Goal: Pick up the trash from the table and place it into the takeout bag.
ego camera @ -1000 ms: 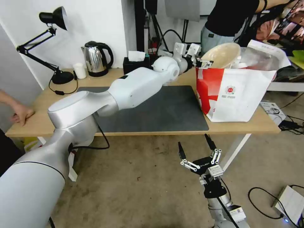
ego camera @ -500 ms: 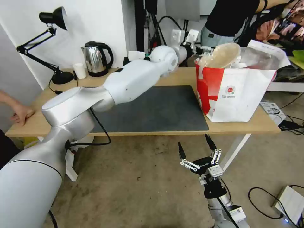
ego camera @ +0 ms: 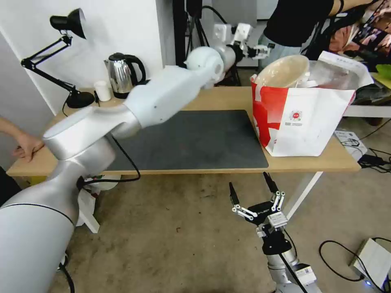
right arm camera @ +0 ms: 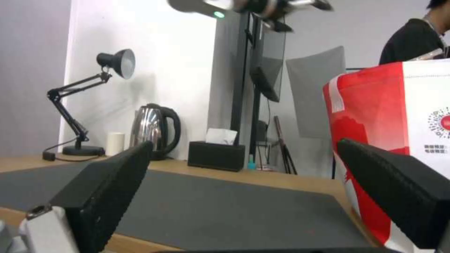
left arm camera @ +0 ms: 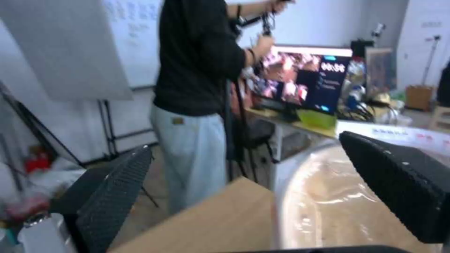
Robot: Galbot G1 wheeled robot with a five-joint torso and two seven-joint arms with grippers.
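The white and red takeout bag stands on the right end of the light-wood table. A beige shallow paper bowl leans tilted in the bag's open mouth and fills the near part of the left wrist view. My left gripper hangs open and empty above and just left of the bag, its fingers spread wide. My right gripper waits open in front of the table's front edge, facing the bag's red side. No other trash shows on the table.
A dark grey mat covers the table's middle. A steel kettle, white cup and black desk lamp stand at the back left, with a black tissue box. A person's hand rests on the left edge.
My left gripper has risen up and back from the bag. The bowl now rests in the bag's mouth. The right arm has not moved.
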